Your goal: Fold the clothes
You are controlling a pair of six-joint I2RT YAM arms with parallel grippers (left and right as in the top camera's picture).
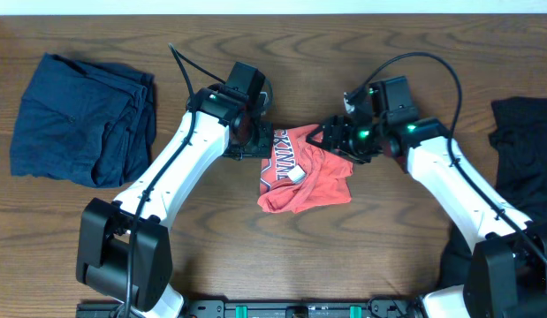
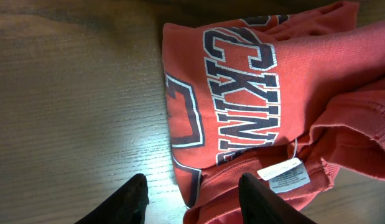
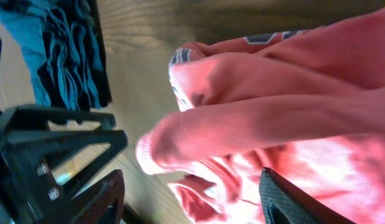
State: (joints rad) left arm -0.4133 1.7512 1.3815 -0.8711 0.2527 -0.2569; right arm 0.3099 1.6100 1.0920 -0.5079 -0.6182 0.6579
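Observation:
The clothes lie in three places. A coral-red T-shirt [image 1: 304, 177] is bunched at the table's middle, its white-edged dark lettering [image 2: 242, 93] facing up and a white label [image 2: 284, 173] showing. My left gripper [image 1: 255, 141] is at the shirt's left edge. In the left wrist view the left gripper [image 2: 195, 202] is open, one finger over bare wood, the other over the cloth, the shirt's folded corner between them. My right gripper [image 1: 330, 137] is at the shirt's top right. In the right wrist view the right gripper [image 3: 192, 202] stands open wide with rumpled red folds [image 3: 254, 124] between its fingers.
A navy garment [image 1: 83, 119] lies crumpled at the far left and shows again as the navy garment [image 3: 61, 50]. A black garment [image 1: 525, 146] lies at the right edge. A black bolted frame [image 3: 49, 143] is close beside the right gripper. The two grippers are near each other.

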